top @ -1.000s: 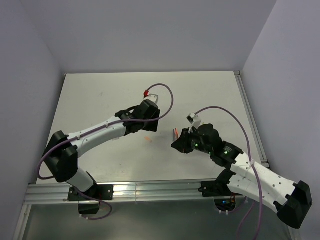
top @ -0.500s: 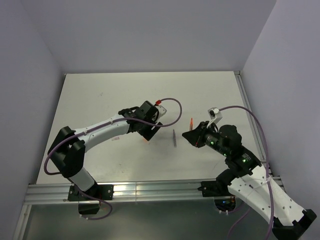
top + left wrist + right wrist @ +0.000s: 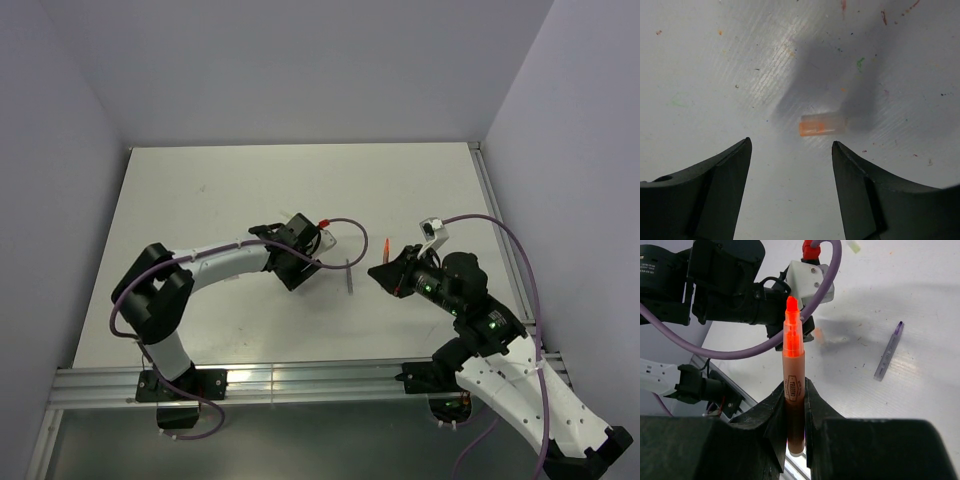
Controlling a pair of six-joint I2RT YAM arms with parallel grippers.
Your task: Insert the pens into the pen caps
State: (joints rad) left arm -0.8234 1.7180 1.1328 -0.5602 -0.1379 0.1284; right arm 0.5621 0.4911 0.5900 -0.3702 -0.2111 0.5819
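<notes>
Some writing runs lengthwise down the barrel of the orange-red pen [image 3: 792, 375], a short line of dark print just above the fingers; it is too small to read for sure. That pen stands upright in the middle of the right wrist view, bright tip uppermost, and the right pincer [image 3: 794, 390] is pinching its lower barrel between both fingers. In the top view the same pen [image 3: 387, 245] sticks up from the right pincer [image 3: 390, 275], right of centre. The purple pen [image 3: 349, 277] lies flat on the counter [image 3: 200, 220] between the two arms, touching neither; in the right wrist view it shows at the right of the frame [image 3: 889, 351]. The left pincer [image 3: 791, 145] is spread, its two dark fingers low in the left wrist view, and the orange cap [image 3: 822, 125] lies on its side on the counter just beyond the tips, in line with the gap and nearer the right-hand finger. A second ago the right pincer was already above the counter with the orange-red pen; it has since risen higher. Over the last half second it has barely moved, and the purple pen has stayed put. The left arm [image 3: 225, 258] has swung its elbow rightward, and the left pincer [image 3: 297, 270] now covers the cap in the top view.
</notes>
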